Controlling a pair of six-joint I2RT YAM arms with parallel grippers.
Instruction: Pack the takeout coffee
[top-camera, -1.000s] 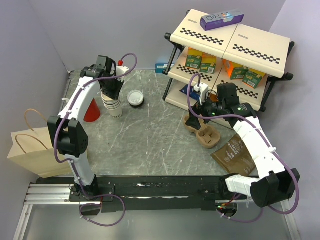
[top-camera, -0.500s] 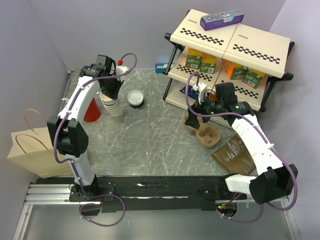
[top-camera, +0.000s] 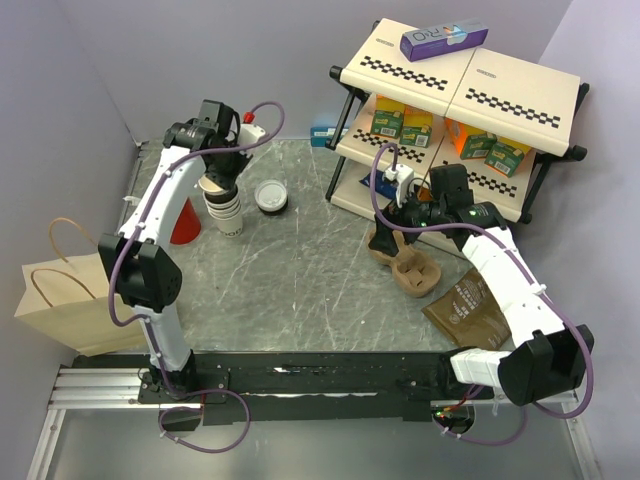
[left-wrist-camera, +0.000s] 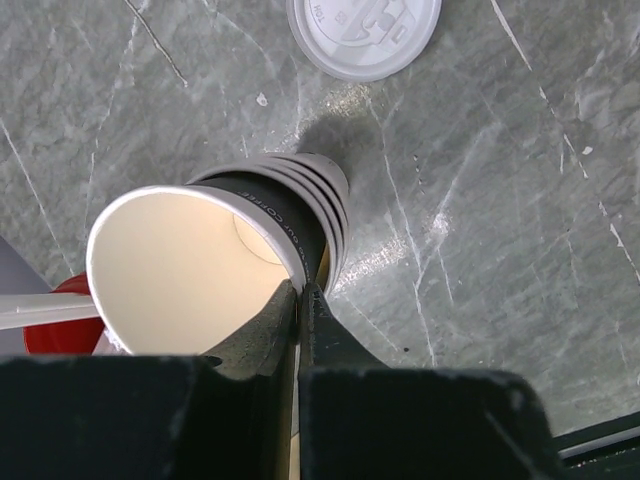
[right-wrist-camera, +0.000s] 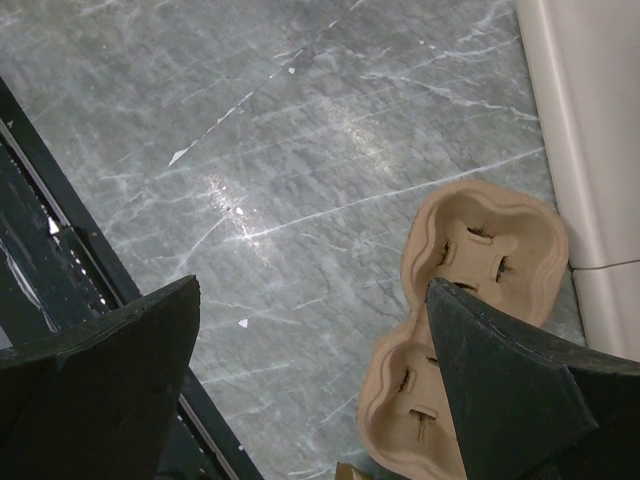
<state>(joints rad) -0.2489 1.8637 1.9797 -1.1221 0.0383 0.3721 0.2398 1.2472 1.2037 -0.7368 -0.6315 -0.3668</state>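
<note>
Grey, white-veined stone is the desk (top-camera: 300, 290) top, glossy under the lights, with lilac walls behind. Upper left of the overhead frame, the left gripper (top-camera: 222, 178) is down on the stack of paper cups (top-camera: 227, 212). The left wrist view gives it close: the two dark fingers (left-wrist-camera: 330, 345) are pinched almost together with the thin wall of the top cup between them, at the rim. That cup's mouth is a round cream hollow, and the nested rims fan out below it. A low pile of cup lids sits just right of the stack, apart from it. Its round white plastic top lid (left-wrist-camera: 363, 30) with moulded ridges shows at the top edge of the wrist view. A red cup (top-camera: 183, 225) sits left of the stack, and a kraft paper bag (top-camera: 60, 300) with loop handles stands at the far left. Over on the right, the right gripper (top-camera: 392, 222) hangs above a moulded pulp carrier (right-wrist-camera: 470, 300), tan and lobed, its wedge-shaped fingers spread wide and holding nothing. The carrier lies against the foot of a cream shelf (top-camera: 460, 80) with checkered trim, and a brown foil pouch (top-camera: 468, 308) lies flat lower right.
</note>
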